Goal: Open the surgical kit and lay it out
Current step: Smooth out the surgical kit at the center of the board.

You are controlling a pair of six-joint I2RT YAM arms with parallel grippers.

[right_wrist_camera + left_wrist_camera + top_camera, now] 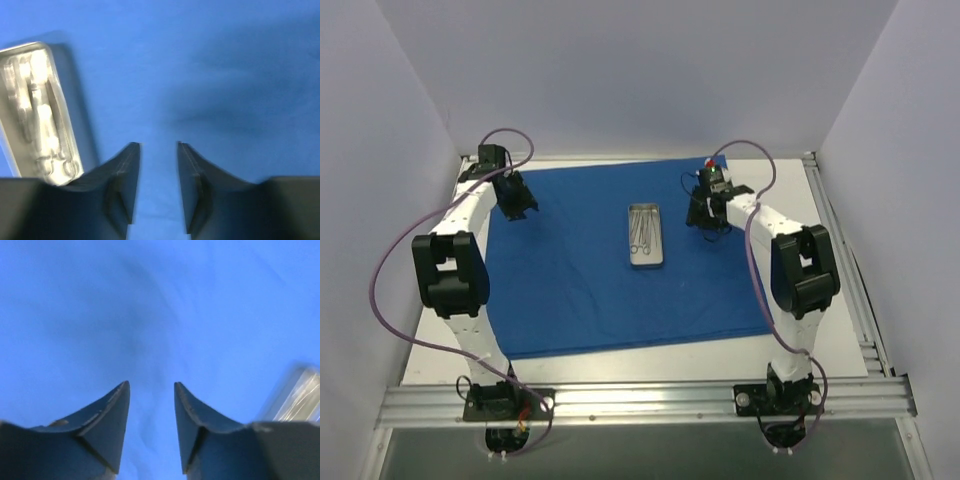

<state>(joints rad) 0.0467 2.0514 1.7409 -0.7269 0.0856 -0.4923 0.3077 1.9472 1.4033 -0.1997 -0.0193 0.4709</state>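
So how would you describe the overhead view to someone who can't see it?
A royal-blue cloth lies spread flat on a white table, a small pale tray of metal instruments at its middle. Two robot arms reach from the near edge, left gripper and right gripper over the cloth either side of it.

Kit open: royal-blue cloth wrap (580,290) unfolded into a flat rectangular sheet, lightly creased, covering most of the table (650,362), stopping short of its near edge. 1 small pale tray (646,265) on the sheet, central, nearer far edge, long axis near-to-far. Thin metal instruments (642,232) lie lengthwise inside.
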